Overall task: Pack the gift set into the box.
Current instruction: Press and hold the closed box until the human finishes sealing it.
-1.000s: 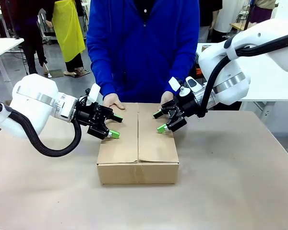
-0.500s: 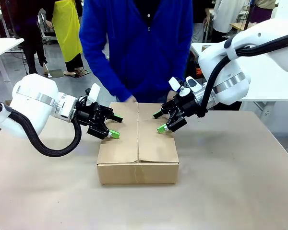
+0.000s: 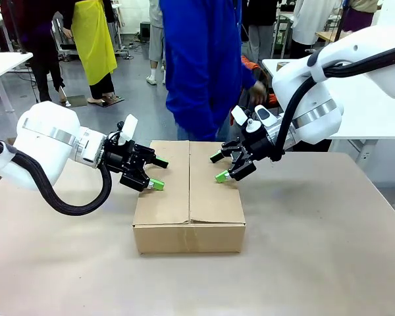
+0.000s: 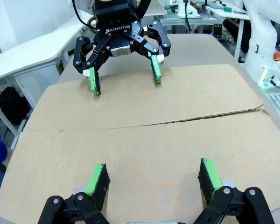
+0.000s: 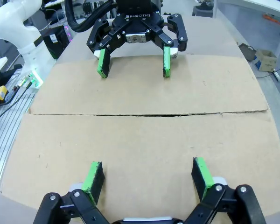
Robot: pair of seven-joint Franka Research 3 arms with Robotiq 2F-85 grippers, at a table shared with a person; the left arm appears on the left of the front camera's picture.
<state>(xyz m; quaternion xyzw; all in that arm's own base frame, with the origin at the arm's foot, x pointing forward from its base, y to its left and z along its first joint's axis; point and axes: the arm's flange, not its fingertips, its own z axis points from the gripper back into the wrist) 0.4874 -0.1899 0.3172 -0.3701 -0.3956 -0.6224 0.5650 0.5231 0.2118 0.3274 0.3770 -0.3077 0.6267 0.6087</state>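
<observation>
box (image 3: 189, 197): mid table (image 3: 316, 263), nearer far edge than near edge; flaps lie flat on top.
seam (image 3: 189, 184): runs near-to-far down box centre, btwn left flap (image 3: 163, 197) & right flap (image 3: 214, 197).
L gripper (image 3: 159, 173): over left flap's far half, by box's left edge; fingers point twd centre.
R gripper (image 3: 217, 167): over right flap's far half, facing L gripper across seam.
gap: grippers well apart; touching lid or not, can't tell.
person (image 3: 204, 66): beyond table's far edge, behind box, apart from it.
other people (image 3: 92, 39): farther back, far left.
</observation>
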